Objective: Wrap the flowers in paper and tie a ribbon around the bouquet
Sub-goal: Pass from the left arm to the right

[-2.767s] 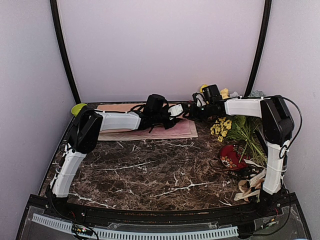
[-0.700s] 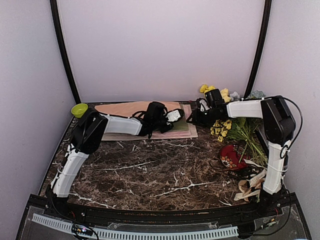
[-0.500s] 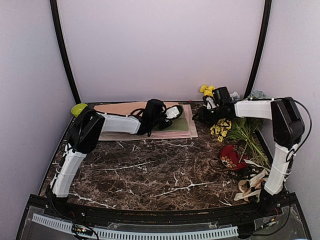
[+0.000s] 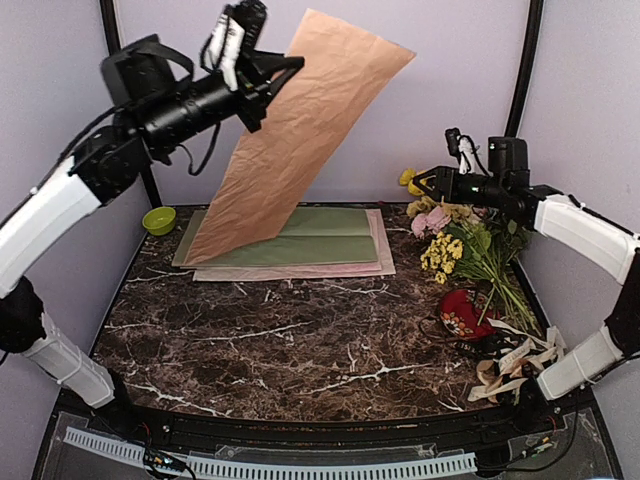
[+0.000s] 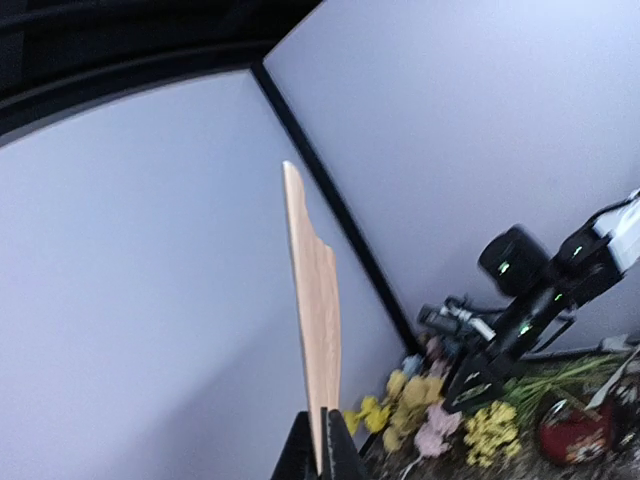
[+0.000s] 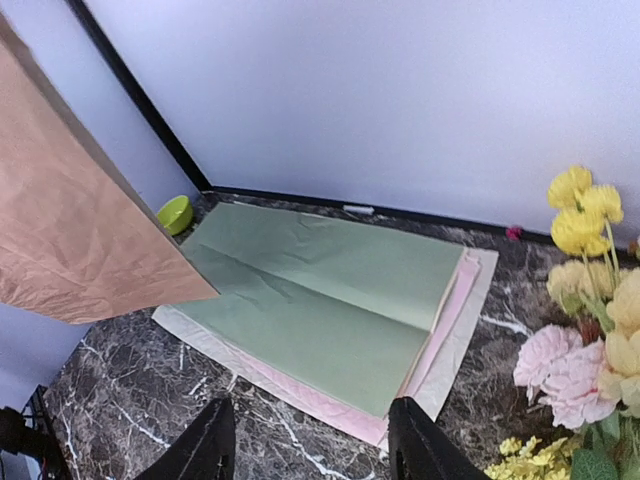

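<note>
Paper (image 4: 300,130) hangs high over the table's (image 4: 300,340) rear left, pinched at its upper edge by the clenched left tool (image 4: 278,68), its long axis slanting down-left. The flowers (image 4: 446,255) lie far right, nearest the released, empty right tool (image 4: 428,185).

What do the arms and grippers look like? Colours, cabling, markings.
Both arms have white link shells and black joints. The left arm carries loose black cables along its forearm; the right arm shows green lights near the wrist. The left gripper and right gripper are black, two fingers each. No markings legible.
</note>
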{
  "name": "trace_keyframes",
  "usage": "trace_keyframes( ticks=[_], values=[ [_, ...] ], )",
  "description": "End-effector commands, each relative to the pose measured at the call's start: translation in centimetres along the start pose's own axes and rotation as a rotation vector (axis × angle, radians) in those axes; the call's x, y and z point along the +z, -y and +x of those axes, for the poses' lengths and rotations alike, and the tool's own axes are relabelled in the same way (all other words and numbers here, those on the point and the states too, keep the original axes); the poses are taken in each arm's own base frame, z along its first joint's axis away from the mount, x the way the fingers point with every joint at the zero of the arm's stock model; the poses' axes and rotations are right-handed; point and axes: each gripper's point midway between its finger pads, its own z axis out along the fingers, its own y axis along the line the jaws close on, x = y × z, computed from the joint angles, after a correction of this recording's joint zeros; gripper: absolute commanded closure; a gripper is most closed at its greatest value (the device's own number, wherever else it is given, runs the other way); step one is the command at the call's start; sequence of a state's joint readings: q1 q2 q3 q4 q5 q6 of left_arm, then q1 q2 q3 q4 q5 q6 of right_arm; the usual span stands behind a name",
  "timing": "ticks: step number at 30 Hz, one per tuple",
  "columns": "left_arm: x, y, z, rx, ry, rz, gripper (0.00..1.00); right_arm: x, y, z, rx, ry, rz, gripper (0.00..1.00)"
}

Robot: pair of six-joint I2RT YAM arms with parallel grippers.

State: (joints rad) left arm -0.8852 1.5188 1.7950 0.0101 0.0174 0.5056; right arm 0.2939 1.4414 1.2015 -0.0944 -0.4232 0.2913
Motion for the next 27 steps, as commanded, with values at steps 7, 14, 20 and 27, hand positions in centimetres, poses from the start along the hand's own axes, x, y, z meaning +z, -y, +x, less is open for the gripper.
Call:
trace_keyframes(
  ticks=[7, 14, 20, 27],
  values=[
    [-5.9, -1.1, -0.3, -0.511, -0.074, 0.061, 1.00, -5.9, -4.5, -2.3, -0.235, 0.152, -0.104, 0.38],
    [-4.0, -9.2, 19.2, -0.918, -0.356, -0.136, 1.00, -4.6, -3.3, -0.5, -0.157, 0.084, -0.086, 0.38],
    [-5.2, -8.7, 36.8, -1.178, -0.589, -0.259, 1.00, -2.6, -1.9, 2.3, -0.058, -0.030, -0.076, 0.41],
    [-5.9, -4.2, 45.2, -1.191, -0.699, -0.221, 1.00, 1.3, -2.2, 7.8, 0.070, -0.166, -0.140, 0.49]
  ],
)
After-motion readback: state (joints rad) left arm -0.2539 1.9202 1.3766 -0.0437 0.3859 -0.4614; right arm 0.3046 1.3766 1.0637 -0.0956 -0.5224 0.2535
